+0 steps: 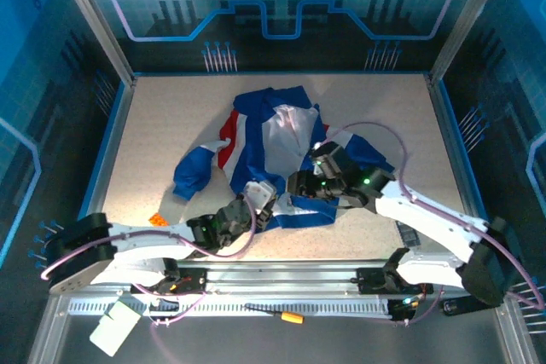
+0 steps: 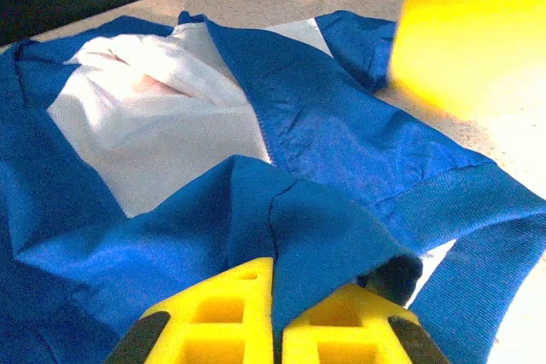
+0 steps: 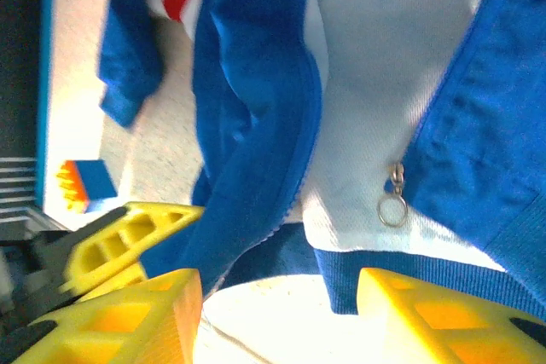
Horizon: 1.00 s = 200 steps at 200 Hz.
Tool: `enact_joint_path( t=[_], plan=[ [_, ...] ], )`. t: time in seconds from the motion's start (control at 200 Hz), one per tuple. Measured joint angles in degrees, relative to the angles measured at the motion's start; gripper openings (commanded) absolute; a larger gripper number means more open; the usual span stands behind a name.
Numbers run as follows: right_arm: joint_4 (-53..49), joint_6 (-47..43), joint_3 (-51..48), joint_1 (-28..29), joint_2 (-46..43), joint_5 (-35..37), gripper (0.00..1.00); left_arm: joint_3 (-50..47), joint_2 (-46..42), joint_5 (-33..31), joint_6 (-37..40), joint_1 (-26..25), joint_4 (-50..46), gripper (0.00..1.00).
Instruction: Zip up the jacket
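Observation:
The jacket [image 1: 273, 147] lies open on the table, blue with red and white bands and its white lining facing up. At its near hem, my left gripper [image 1: 258, 199] is shut on a fold of blue fabric [image 2: 341, 236], which is pinched between the yellow fingers [image 2: 230, 304]. My right gripper [image 1: 304, 183] hovers just right of it, open over the hem [image 3: 375, 279] with nothing between its fingers [image 3: 426, 313]. The metal zipper pull with its ring [image 3: 393, 206] rests on the white lining beside the right front edge. The zipper teeth [image 3: 299, 185] run along the left front edge.
A small orange and blue block [image 1: 158, 219] sits on the table near the left arm and left of the jacket's sleeve [image 1: 192, 175]. Blue walls close off the table's left, right and far sides. A yellow-handled tool [image 1: 288, 317] lies on the front rail.

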Motion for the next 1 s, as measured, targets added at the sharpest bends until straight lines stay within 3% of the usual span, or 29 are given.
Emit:
enact_joint_path(
  t=[0.12,0.285,0.5,1.0],
  plan=[
    [1.9,0.9,-1.5,-1.8,-4.2,-1.8,0.50,-4.0,-5.6,2.5,-4.1,1.9,-1.5,0.00],
    [11.2,7.1,-9.2,-1.6,-3.1,-6.8,0.48,-8.5,-12.2,4.8,-9.9,3.6,-2.9,0.00],
    [21.5,16.4,-14.5,0.0,1.8,-9.5,0.55,-10.1,-17.6,5.9,-18.3,4.3,-4.7,0.00],
    [42.2,32.2,-17.2,4.5,10.9,-10.4,0.58,-9.0,-15.2,6.7,-31.5,4.3,-5.0,0.00]
  ],
)
